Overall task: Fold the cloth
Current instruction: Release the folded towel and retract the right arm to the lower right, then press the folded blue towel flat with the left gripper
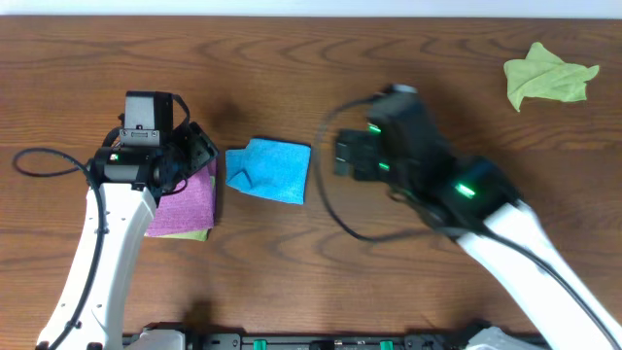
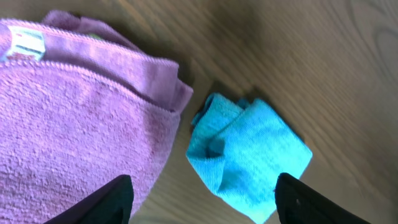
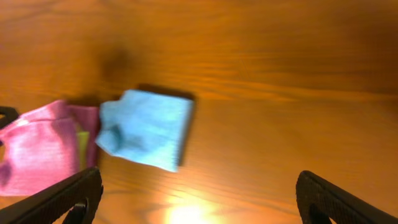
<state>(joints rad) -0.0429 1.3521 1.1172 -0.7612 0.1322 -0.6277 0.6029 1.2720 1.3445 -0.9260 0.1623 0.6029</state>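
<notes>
The sky-blue cloth (image 1: 269, 169) lies folded into a small rough square on the wooden table, left of centre, with a puckered corner at its left. It also shows in the left wrist view (image 2: 245, 152) and the right wrist view (image 3: 147, 128). My left gripper (image 1: 199, 148) is open and empty, hovering just left of the cloth over the purple cloth; its fingers (image 2: 202, 202) frame the cloth's near corner. My right gripper (image 1: 347, 156) is open and empty, raised to the right of the cloth, with its fingers (image 3: 199, 199) spread wide.
A folded purple cloth (image 1: 185, 202) lies on a yellow-green one (image 1: 197, 234) just left of the blue cloth. A crumpled yellow-green cloth (image 1: 546, 76) sits at the far right back. Black cables trail from both arms.
</notes>
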